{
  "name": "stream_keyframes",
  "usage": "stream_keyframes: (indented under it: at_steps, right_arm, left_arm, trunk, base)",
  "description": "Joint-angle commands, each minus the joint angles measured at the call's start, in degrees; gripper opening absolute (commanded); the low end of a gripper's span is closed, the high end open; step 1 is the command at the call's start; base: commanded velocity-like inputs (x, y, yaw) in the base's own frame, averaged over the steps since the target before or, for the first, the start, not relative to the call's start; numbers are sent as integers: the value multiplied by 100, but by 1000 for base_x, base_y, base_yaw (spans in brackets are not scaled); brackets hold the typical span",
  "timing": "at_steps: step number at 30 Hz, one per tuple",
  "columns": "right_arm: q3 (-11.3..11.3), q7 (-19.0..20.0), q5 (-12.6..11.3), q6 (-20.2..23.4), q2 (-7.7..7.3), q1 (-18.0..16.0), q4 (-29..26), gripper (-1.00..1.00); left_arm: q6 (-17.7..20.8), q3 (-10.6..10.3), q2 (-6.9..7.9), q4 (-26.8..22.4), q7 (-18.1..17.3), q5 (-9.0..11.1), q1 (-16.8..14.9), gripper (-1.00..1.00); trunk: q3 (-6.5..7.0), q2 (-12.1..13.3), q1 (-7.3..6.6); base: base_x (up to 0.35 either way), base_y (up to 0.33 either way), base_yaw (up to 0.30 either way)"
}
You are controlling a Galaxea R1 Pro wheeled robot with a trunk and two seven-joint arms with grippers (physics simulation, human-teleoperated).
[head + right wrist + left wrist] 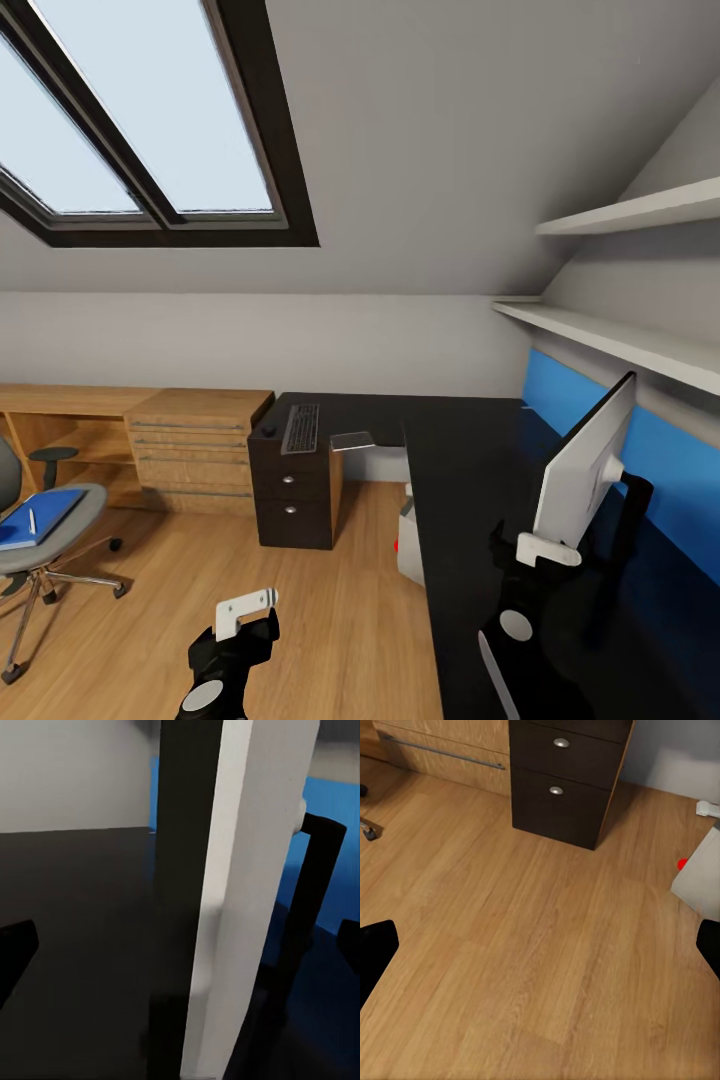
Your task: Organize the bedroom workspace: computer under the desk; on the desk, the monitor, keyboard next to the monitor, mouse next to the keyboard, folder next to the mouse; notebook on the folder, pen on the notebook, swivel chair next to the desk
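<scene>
Soft, even daylight in head view, coming from the skylight [150, 110] at upper left; glass is blown out to pale blue-white w/ no detail. Walls flat grey, shadows faint. Black worktop [470, 470] shows a dull sheen, no hard glare. Render slightly soft overall, straight lines bend near the edges. Right wrist view dim & blurry: monitor [240, 892] too close, out of focus. Left wrist view bright, wood floor [532, 960] fairly sharp.

Attic bedroom serving as a home office.

A skylight [150, 110] is sitting in the sloping ceiling at eleven o'clock; wall shelves [620, 340] are running along at two o'clock; a black desk [470, 470] is carrying a monitor [585, 465] and keyboard [301, 428]; a swivel chair [40, 540] is standing on wood flooring [300, 600] at nine o'clock.
</scene>
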Motion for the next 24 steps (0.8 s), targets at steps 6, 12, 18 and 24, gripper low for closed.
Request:
stream_keyframes:
  at_steps: [6, 12, 18, 24]
  right_arm:
    - [-111, -14, 22, 6, -81, -27, 188, 100]
    - [-251, 13, 15, 6, -171, -64, 488, 100]
    - [-324, 158, 12, 6, -216, -85, 609, 100]
    - [-355, 231, 7, 6, -258, -98, 622, 100]
  left_arm:
    - [13, -4, 0, -9, 39, 41, -2, 100]
    - [13, -4, 0, -9, 39, 43, -2, 100]
    - [13, -4, -1, -9, 39, 44, -2, 100]
    - [13, -4, 0, -9, 35, 44, -2, 100]
  trunk:
    - [-7, -7, 2]
    - [-7, -7, 2]
    - [-7, -7, 2]
    - [-7, -7, 2]
  base:
    - [0, 0, 0]
    - [0, 0, 0]
    - [0, 0, 0]
    - [0, 0, 0]
